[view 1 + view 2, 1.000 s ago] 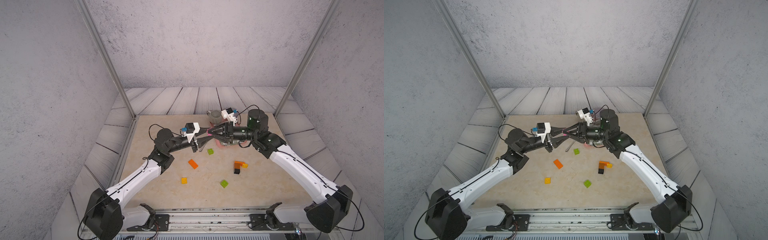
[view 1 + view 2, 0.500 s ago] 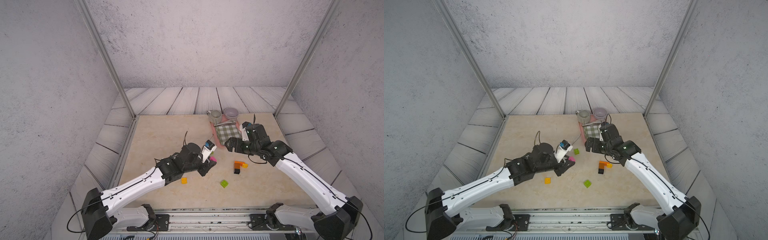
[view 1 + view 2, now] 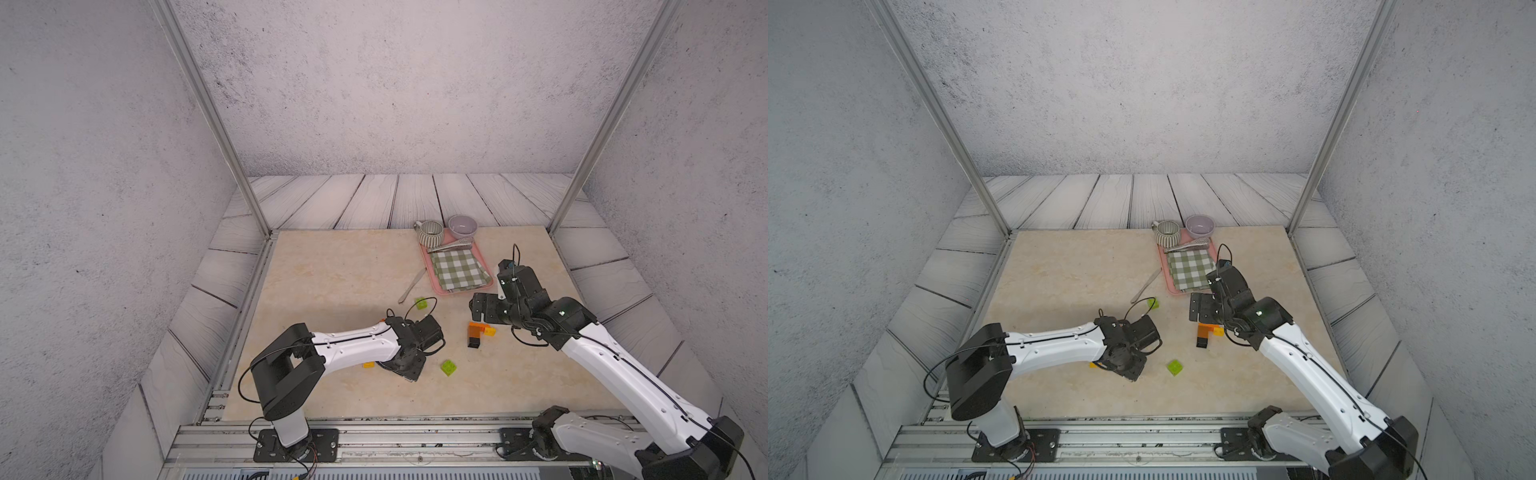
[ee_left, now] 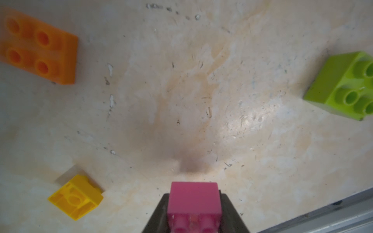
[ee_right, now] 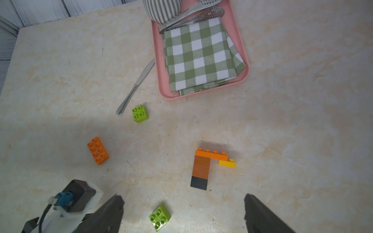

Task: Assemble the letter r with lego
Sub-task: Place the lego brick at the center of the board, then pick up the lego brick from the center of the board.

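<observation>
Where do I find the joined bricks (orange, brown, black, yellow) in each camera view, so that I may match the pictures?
Top view: the joined bricks lie right of centre, on the table.
Top view: right of centre too.
Left wrist: not in it.
Right wrist: slightly below the middle of the picture.
Shared landmark: the pink tray, seen in all views except the left wrist.

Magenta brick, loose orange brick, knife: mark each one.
magenta brick (image 4: pixel 193 199): left wrist view, on its flat side face.
loose orange brick (image 5: pixel 98 150): right wrist view, middle of its studded top.
knife (image 5: pixel 129 97): right wrist view, on its handle.
</observation>
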Robot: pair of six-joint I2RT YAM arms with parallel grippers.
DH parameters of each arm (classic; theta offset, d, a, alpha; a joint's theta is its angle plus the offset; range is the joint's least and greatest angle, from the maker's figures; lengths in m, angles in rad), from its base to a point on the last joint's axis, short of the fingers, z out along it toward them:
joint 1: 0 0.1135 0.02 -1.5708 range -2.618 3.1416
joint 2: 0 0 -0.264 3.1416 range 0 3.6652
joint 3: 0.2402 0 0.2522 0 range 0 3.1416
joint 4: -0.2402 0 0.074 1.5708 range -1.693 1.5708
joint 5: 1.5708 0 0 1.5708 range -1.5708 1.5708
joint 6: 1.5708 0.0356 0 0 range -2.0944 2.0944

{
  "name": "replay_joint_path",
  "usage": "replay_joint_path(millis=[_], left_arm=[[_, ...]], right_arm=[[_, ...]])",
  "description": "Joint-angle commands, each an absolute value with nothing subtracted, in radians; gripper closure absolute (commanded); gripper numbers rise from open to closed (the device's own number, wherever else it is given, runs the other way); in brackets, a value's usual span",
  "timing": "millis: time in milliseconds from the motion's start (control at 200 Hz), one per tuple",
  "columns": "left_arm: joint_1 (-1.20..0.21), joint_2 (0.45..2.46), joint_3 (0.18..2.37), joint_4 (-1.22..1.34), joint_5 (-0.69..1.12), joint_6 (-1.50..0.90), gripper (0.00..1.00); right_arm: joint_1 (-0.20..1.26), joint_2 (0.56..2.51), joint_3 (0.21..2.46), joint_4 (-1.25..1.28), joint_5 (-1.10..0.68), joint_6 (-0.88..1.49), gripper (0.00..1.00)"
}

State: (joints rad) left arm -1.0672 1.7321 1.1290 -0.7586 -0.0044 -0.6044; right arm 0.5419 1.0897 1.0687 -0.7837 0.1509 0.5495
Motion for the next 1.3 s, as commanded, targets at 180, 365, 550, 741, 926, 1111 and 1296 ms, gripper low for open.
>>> replay_joint_path(millis=[180,365,550,741,926,1111,1296], left_arm=[[-1.065,1.793,1.156,-0.788,-0.007,-0.655,0.7],[-1.065,1.781,1.158,-0.786,-0.018,-0.671,0.44],[-1.065,1.718,1.137,-0.764,-0.03,-0.706,0.37],[-1.062,1.486,1.041,-0.681,-0.177,-0.814,0.36],[-1.054,1.225,0.742,-0.268,-0.188,-0.813,0.18],[-1.015,1.191,0.723,-0.286,-0.136,-0.85,0.22],[-0.997,1.224,0.722,-0.266,-0.088,-0.86,0.25]], right_arm=[[0.54,1.062,1.033,-0.791,0.137,0.564,0.04],[0.541,1.059,1.012,-0.788,0.129,0.549,0.04],[0.544,1.097,0.985,-0.783,0.063,0.492,0.07],[0.633,1.197,0.985,-0.798,-0.019,0.385,0.19],[0.73,1.418,1.0,-0.801,-0.109,0.29,0.25],[0.777,1.553,0.992,-0.786,-0.086,0.259,0.29],[0.818,1.639,1.02,-0.785,-0.065,0.244,0.33]])
